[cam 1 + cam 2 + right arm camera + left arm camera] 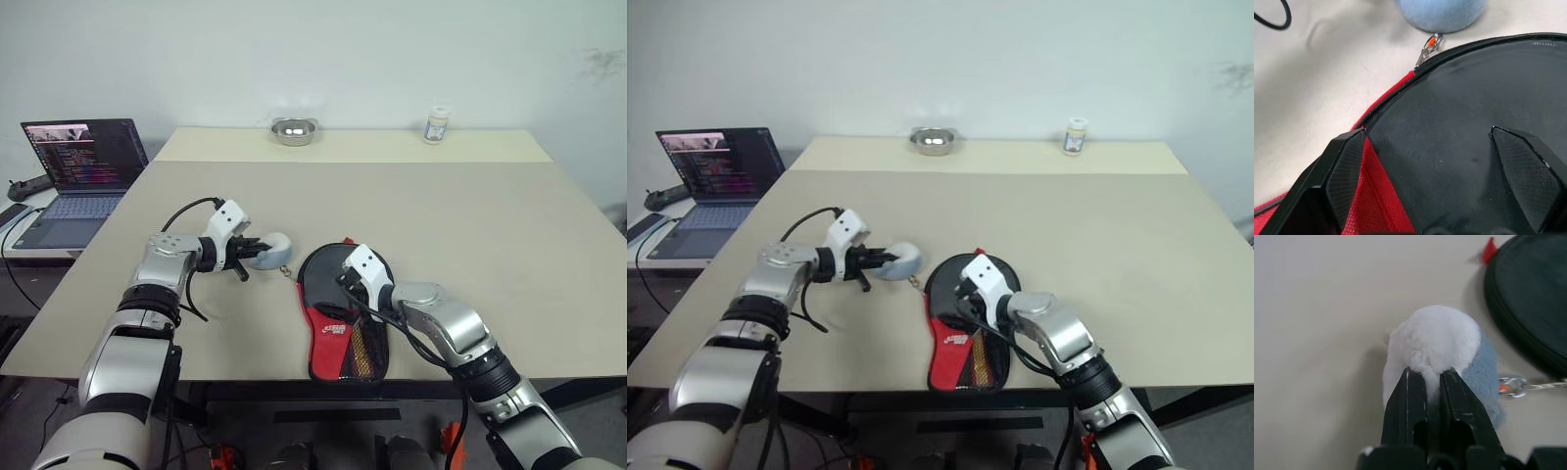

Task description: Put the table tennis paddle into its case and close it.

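Observation:
The case (315, 279) lies flat near the table's front edge, a black round part with a red logo panel (331, 331) and a mesh pocket toward me. The table tennis paddle is hidden. A fluffy white and pale blue plush ball (1435, 340) lies just left of the case, linked by a short chain to the zip pull (1429, 46). My left gripper (1429, 374) is shut on the ball's white fur. My right gripper (1430, 134) hovers open over the case's black round face (1459, 122), one finger (1347, 171) by the red edge.
A wide beige table (441, 215) carries a metal bowl (293, 130) and a small white jar (438, 124) at its far edge. An open laptop (83, 166) sits on a side desk to the left. A black cable loops at my left wrist.

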Available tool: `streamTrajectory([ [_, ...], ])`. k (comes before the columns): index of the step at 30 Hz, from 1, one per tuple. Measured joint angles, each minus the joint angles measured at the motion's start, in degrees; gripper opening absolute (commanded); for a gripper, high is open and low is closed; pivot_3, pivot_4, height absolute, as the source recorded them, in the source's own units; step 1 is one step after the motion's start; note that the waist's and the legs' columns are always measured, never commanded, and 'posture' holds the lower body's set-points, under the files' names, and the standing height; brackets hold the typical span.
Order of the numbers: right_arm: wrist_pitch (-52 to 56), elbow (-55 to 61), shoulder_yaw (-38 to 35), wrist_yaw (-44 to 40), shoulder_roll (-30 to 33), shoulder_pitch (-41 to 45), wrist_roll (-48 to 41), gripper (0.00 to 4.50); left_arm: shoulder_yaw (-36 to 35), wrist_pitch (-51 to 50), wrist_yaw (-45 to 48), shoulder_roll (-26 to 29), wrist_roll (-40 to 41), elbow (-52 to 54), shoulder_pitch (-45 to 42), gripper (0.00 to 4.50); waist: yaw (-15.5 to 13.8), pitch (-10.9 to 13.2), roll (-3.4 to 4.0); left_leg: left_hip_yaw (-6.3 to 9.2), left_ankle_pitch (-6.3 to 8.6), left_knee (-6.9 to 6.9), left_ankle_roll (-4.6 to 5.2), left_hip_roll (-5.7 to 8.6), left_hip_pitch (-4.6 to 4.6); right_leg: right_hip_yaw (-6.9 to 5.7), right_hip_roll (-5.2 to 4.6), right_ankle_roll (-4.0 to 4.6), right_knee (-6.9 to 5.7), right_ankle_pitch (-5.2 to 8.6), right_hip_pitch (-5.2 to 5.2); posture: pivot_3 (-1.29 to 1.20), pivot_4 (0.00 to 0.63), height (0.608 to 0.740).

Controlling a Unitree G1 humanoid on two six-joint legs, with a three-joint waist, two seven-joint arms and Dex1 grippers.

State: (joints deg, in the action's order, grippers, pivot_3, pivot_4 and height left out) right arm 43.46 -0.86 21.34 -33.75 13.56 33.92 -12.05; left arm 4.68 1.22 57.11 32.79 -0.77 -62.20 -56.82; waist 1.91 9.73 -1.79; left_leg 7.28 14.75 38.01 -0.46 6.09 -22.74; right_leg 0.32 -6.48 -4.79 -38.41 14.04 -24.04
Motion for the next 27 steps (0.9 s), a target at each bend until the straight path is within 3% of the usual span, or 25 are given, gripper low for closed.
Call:
streamTrajectory([
  [8,-0.62,-2.54,0.78,-0.54,-0.39,0.37,2.47,4.5,5.09,2.01,-15.57,-7.49,-10.24,-11.43,-9.83,0.01,-0.3,-0.09,-0.17,0.21,-0.04,-0.03,-0.01,0.02,0.88,-0.2,-0.01,-0.31,-0.16,0.2,0.86,0.0,0.15,0.74],
  [16,-1.15,-3.74,0.94,-0.93,-2.77,0.12,4.31,4.5,9.76,4.35,-28.82,-15.47,-18.55,-15.34,-17.05,0.01,0.05,-0.11,-0.22,0.24,-0.06,-0.06,-0.07,0.01,0.85,-0.24,-0.01,-0.33,-0.17,0.2,0.84,0.0,0.15,0.74],
  [27,-1.91,-2.82,1.55,-1.3,-2.8,-1.35,6.36,4.5,21.44,14.47,-41.81,-21.67,-33.31,-17.8,-21.5,0.01,-0.06,-0.19,-0.27,0.26,-0.05,-0.13,-0.08,0.02,0.87,-0.27,-0.01,-0.36,-0.08,0.22,0.89,0.0,0.15,0.74],
])
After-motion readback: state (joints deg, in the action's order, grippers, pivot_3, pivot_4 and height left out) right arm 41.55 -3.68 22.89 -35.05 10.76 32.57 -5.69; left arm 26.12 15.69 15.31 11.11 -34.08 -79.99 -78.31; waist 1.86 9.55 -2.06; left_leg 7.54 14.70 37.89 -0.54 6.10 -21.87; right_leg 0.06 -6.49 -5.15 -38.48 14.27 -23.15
